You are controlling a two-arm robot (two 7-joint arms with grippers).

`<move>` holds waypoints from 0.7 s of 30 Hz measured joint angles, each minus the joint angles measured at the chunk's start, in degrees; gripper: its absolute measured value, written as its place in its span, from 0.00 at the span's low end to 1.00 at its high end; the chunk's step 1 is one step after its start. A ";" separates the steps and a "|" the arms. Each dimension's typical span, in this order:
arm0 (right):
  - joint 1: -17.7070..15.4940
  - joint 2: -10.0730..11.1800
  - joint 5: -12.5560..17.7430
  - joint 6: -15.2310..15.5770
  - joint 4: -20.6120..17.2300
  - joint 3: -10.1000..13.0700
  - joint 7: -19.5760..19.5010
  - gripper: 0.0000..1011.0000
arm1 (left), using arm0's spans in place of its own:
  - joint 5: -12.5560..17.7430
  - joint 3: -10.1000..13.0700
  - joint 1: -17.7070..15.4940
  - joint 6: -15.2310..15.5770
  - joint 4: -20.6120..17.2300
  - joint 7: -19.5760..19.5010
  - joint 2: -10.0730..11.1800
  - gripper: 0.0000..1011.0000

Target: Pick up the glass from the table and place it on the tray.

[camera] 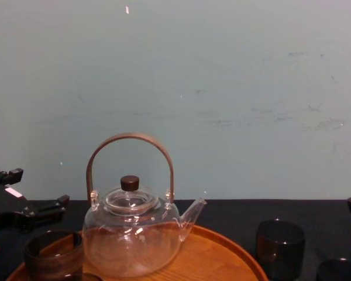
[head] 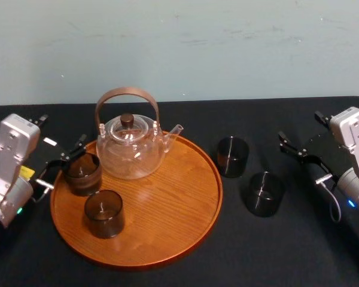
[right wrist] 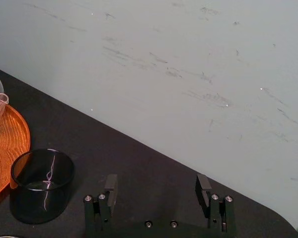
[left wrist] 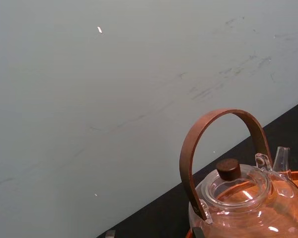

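Head view: black table [head: 179, 266], pale wall [head: 227, 48] behind, tray [head: 191, 206] by left jaws.
Right jaws wide, empty, glass [head: 265, 193] near them; left jaws spread, empty.

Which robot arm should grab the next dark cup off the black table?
Right. Both dark smoky glass cups on the black table stand beside the right gripper, whose jaws are open. The left gripper is across the round wooden tray.
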 joint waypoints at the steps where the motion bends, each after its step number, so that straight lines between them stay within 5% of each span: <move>1: 0.00 0.00 0.00 0.00 0.00 0.00 0.00 0.99 | 0.00 0.00 0.00 0.00 0.00 0.00 0.00 0.99; 21: 0.00 0.00 0.00 0.00 0.00 0.00 0.00 0.99 | 0.00 0.00 0.00 0.00 0.00 0.00 0.00 0.99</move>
